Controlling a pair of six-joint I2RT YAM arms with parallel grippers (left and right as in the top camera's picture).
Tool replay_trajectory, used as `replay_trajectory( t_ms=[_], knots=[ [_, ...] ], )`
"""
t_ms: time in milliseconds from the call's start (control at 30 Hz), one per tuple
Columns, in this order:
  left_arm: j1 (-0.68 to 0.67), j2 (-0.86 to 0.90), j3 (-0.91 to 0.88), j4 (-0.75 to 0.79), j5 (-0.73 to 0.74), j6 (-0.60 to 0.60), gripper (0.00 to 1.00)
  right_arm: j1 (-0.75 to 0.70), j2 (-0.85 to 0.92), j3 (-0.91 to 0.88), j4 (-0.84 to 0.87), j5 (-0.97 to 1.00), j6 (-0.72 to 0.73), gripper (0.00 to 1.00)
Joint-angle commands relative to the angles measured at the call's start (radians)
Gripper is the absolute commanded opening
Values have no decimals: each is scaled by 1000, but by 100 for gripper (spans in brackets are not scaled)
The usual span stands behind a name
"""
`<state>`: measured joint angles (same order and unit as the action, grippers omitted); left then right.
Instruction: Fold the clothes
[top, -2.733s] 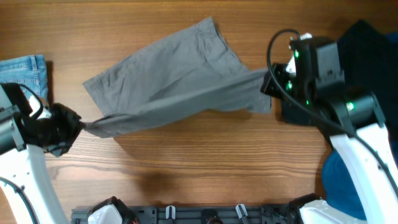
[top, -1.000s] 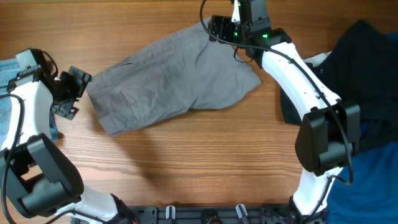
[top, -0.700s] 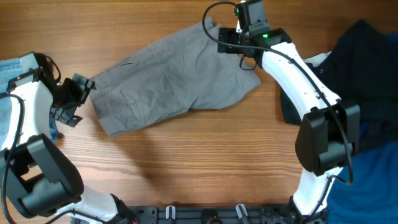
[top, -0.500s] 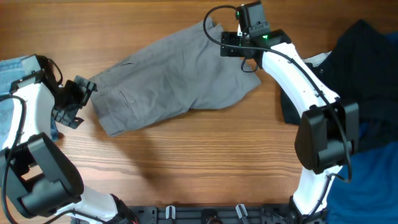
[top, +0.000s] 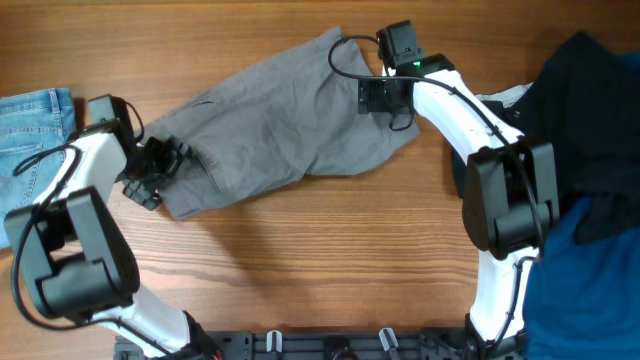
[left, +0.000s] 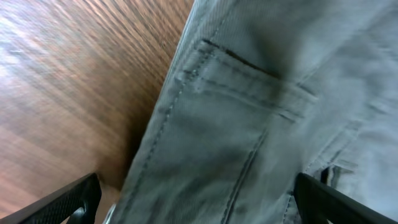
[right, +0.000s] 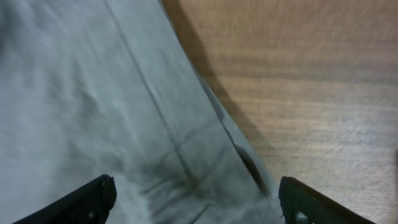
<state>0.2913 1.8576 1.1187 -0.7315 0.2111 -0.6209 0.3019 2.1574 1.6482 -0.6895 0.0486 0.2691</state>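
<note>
Gray shorts (left: 261, 124) (pocket seam showing) beneath spread hand (left: 199, 208).

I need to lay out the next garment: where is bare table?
The widest bare stretch of the wooden table is the near strip below the grey fabric shorts. A smaller patch runs along the far edge, above the blue denim jeans. The right side is crowded: black garment, blue cloth.

grey shorts (top: 280, 120): 1, centre | denim garment (top: 35, 115): 1, 9 o'clock | black clothes heap (top: 590, 110): 1, 3 o'clock | blue cloth (top: 575, 290): 1, 4 o'clock | grippers: 2, left gripper (top: 160, 172) 9 o'clock, right gripper (top: 385, 95) 1 o'clock | table (top: 300, 260): 1
</note>
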Motion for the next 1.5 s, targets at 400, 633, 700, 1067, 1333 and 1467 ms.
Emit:
replay_trajectory(
  t_ms=[400,633,700,1067,1333,1467],
  knots=[
    [-8,47,18,82,-113,181,4,-22,84,-7,-335,-8,47,5],
    [-3,47,140,64,-211,288,4,-22,84,-7,-607,-78,159,4],
    [-3,47,196,29,-240,304,4,-22,83,-7,-640,-105,169,4],
    [-13,47,254,-90,-167,300,100,-30,12,54,-566,-119,171,55],
    [-33,47,254,-120,-167,300,100,-66,-37,187,-426,-116,42,75],
    [-38,47,254,-134,-167,300,100,-69,-37,171,-232,-116,45,76]
  ],
)
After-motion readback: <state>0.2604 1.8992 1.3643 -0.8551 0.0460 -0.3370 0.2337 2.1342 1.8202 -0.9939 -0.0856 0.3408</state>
